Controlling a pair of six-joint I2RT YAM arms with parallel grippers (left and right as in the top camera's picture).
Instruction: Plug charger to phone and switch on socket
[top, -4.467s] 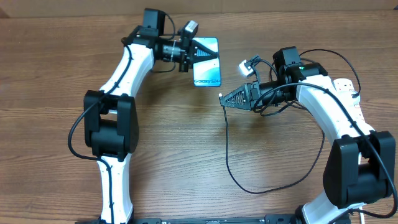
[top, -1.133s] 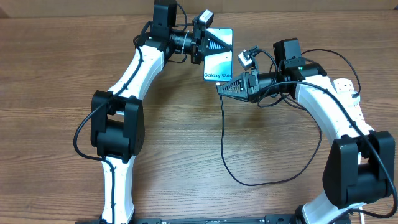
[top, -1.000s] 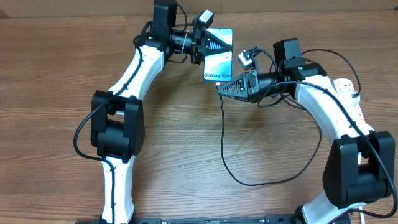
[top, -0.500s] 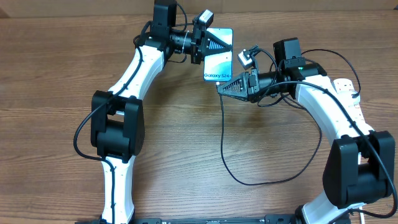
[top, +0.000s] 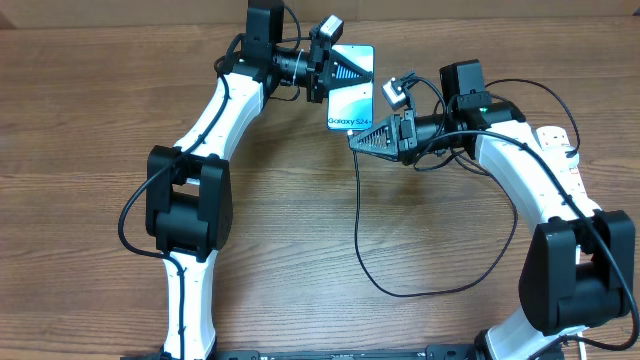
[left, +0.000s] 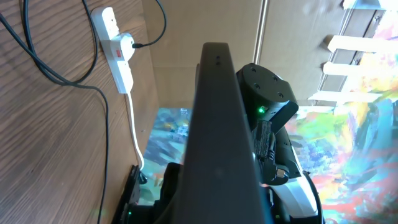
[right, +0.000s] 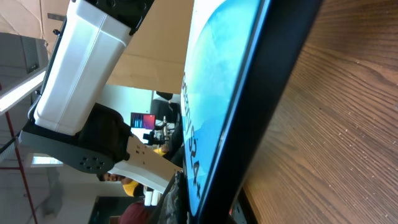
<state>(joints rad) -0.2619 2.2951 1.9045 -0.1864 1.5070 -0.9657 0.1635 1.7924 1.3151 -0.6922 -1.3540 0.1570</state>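
My left gripper (top: 360, 68) is shut on the phone (top: 350, 95), holding it above the table with its light blue screen facing up. In the left wrist view the phone (left: 217, 124) shows edge-on as a dark slab. My right gripper (top: 353, 142) is shut on the end of the charger (top: 362, 230) and sits right at the phone's lower edge. The plug tip itself is hidden. The black cable hangs down and loops across the table. Up close, the phone (right: 214, 87) crosses the middle of the right wrist view. The socket (left: 118, 46) lies behind my right arm.
The white power strip (top: 562, 150) sits at the far right, partly under my right arm, its thick white cord (left: 134, 130) trailing off. The charger's loop (top: 440, 293) lies on the wooden table (top: 280, 260) near the front right.
Over the last second nothing has moved. Compared with several seconds ago, the left gripper has carried the phone right and the right gripper has brought the charger end up to its lower edge.
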